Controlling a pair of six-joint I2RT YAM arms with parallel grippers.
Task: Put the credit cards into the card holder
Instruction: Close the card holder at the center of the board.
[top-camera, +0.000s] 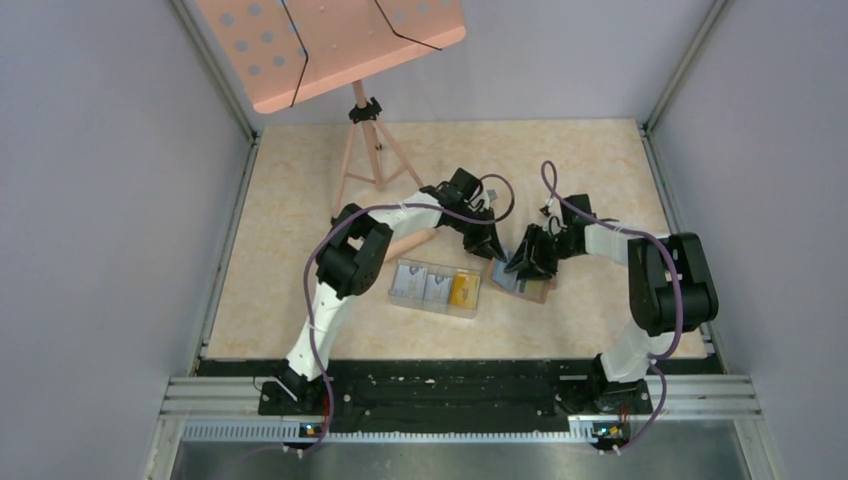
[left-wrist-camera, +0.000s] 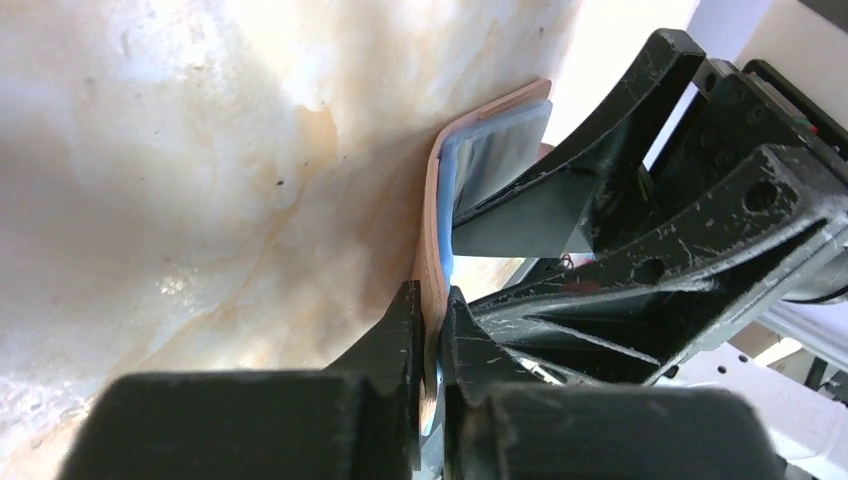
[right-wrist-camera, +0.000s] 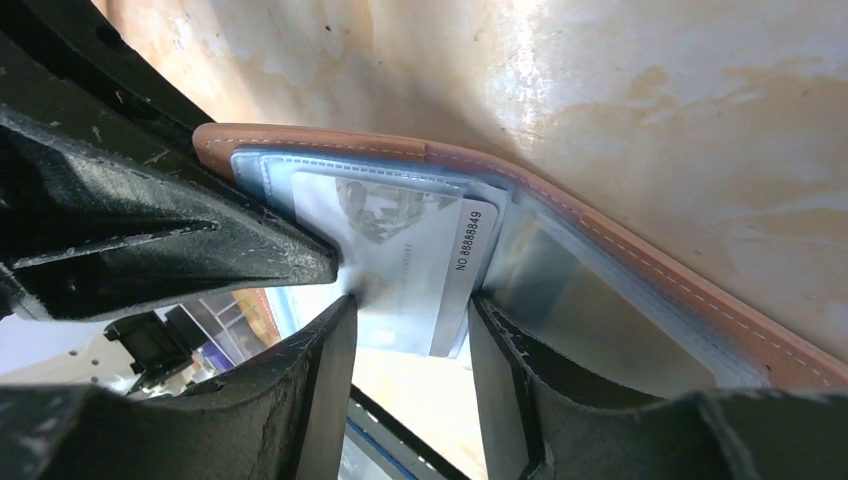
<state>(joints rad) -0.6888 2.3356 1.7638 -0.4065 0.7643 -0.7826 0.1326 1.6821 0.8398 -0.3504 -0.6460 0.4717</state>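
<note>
**Jaws: left clenched on wallet (left-wrist-camera: 432, 225), right astride a card (right-wrist-camera: 400, 250)**

The left gripper (left-wrist-camera: 432, 335) pinches the edge of the brown cover, and that flap stands bent up off the table (left-wrist-camera: 200, 150). The right gripper (right-wrist-camera: 412, 305) has its jaws apart, one finger at either side of the pale card marked NO 8888849. Whether they squeeze it I cannot tell. The card sits partly inside a clear sleeve (right-wrist-camera: 560, 290) of the wallet, with its near end sticking out. The wallet lies just right of a clear tray (top-camera: 400, 298), which holds two pale cards (top-camera: 420, 285) and a yellow card (top-camera: 462, 288).
</note>
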